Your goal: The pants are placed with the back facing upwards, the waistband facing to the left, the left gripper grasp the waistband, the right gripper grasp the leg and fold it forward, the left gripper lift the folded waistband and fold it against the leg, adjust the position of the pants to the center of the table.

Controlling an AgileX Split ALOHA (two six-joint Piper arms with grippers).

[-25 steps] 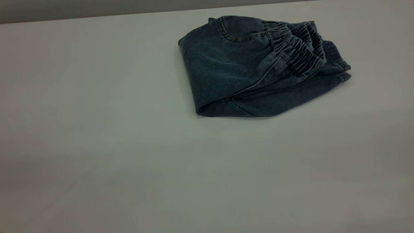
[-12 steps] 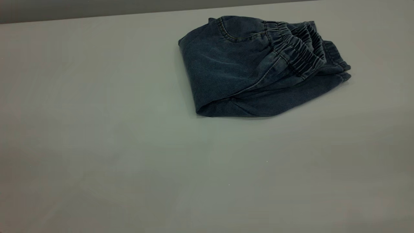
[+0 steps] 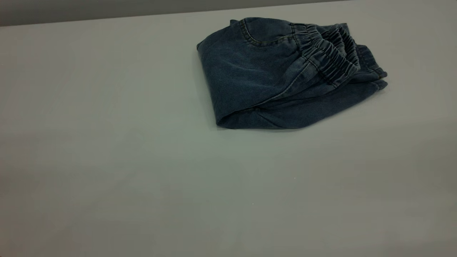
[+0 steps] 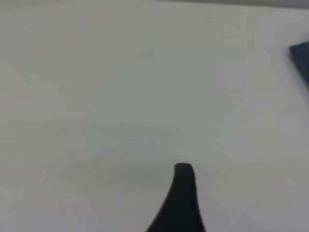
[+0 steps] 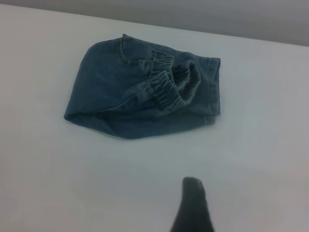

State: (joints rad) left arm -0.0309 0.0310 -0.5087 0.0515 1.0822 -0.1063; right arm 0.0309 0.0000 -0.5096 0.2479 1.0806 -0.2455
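Folded denim pants (image 3: 271,75) lying in a compact bundle on the white table (image 3: 142,178), in the exterior view toward the far edge and somewhat right of the middle, not in the center. On top of the bundle, at its right side, the ruched elastic waistband (image 3: 330,53), turned over onto the lower layers and touching them. Near the far edge of the bundle, a curved pocket seam (image 3: 257,41) with tan stitching. At the left side, a smooth rounded fold; at the right end, flat stitched hems (image 3: 378,80) sticking out a little from under the waistband. No arm visible in the exterior view. In the left wrist view, only a dark part of the left gripper (image 4: 183,193) above bare table, with one blue corner of the pants at the picture's border, well apart from it; spread or pressed together, cannot tell. In the right wrist view, a dark part of the right gripper (image 5: 193,203) over bare table, apart from the whole bundle and holding nothing visible; its state also cannot be told.
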